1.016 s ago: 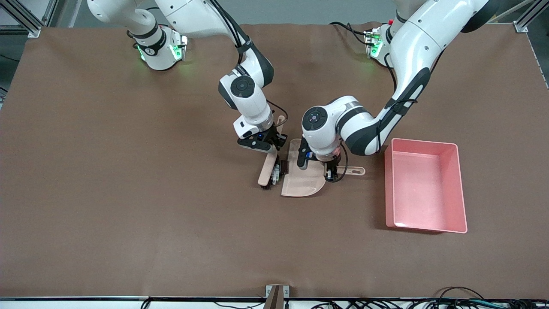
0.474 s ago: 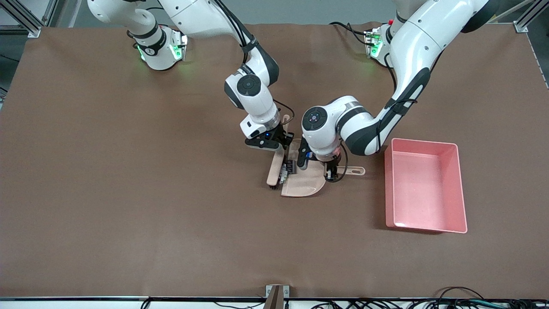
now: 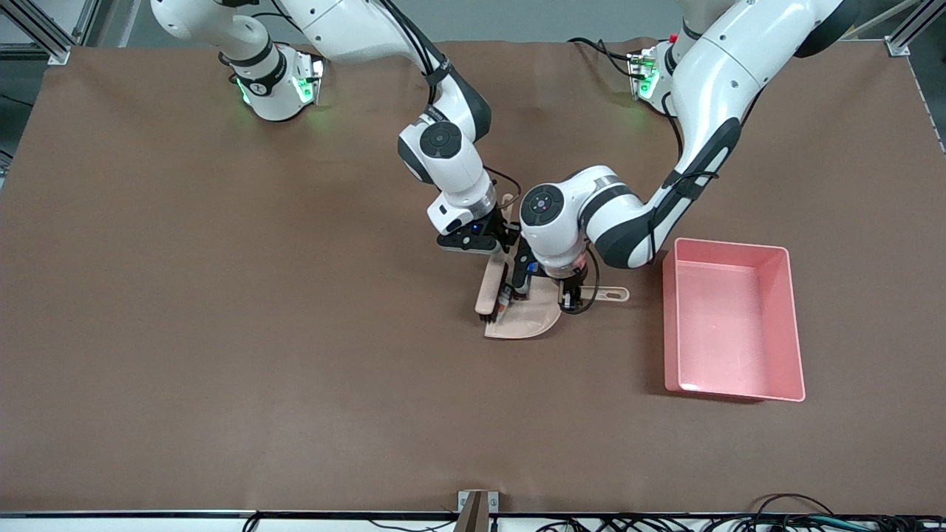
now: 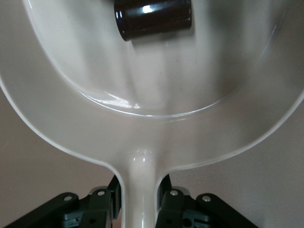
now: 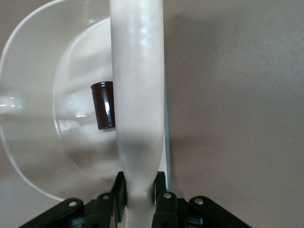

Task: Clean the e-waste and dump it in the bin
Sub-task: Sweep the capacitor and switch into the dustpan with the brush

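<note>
The beige dustpan [image 3: 526, 316] lies on the table, its handle pointing toward the pink bin [image 3: 791, 325]. My left gripper [image 3: 570, 298] is shut on the dustpan's handle [image 4: 140, 190]. My right gripper [image 3: 494, 247] is shut on a beige brush [image 3: 488, 290], whose bristles stand at the pan's open edge. The dark cylinder [image 4: 154, 18] lies inside the pan; it also shows beside the brush handle [image 5: 137, 95] in the right wrist view [image 5: 103, 111]. A small white-grey part [image 3: 503, 300] sits at the bristles on the pan's lip. It is hidden in both wrist views.
The bin stands toward the left arm's end of the table, a short way from the dustpan's handle tip [image 3: 617, 294]. Brown mat [image 3: 222, 332] covers the table all around. The two arms' wrists are close together over the pan.
My right gripper has swept the brush toward the dustpan, pushing the small parts from the mat onto the pan. The left gripper and the dustpan have stayed still.
</note>
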You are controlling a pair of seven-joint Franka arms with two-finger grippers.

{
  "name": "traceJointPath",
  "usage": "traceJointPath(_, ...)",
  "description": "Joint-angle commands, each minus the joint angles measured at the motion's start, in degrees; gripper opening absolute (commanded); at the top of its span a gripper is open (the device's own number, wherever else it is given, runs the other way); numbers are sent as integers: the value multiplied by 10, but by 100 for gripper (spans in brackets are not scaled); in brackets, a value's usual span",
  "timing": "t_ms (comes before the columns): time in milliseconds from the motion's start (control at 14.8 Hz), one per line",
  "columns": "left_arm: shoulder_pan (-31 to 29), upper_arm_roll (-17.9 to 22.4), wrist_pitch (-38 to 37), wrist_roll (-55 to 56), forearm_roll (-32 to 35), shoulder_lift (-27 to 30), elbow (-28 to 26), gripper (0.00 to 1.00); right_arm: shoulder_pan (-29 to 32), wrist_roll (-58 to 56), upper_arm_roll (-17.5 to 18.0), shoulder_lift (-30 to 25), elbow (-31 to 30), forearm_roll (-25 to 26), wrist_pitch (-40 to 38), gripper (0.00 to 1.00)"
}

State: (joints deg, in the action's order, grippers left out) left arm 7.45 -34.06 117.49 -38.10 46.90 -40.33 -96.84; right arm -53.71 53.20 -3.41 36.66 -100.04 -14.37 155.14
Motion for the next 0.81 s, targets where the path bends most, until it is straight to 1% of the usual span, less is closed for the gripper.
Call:
traceJointPath(0,7,-1,-11,4,6,-10,15,0,-3,-7,4,6,21,-9,-3,1)
traceJointPath(203,6,-1,-11,4,5,-10,15,0,0,-6,8,5,27,-9,-6,1)
traceJointPath(406,-2,-1,-10,7,3,-9,16,0,11,-8,7,0,41,-8,-56,1)
traceJointPath(542,-11,-1,-10,14,-9,-8,16,0,22,-14,7,-4,43,-4,-71,1)
traceJointPath(745,-16,-1,-5,26,-23,-7,17,0,48,-54,6,-8,46,-4,-104,1)
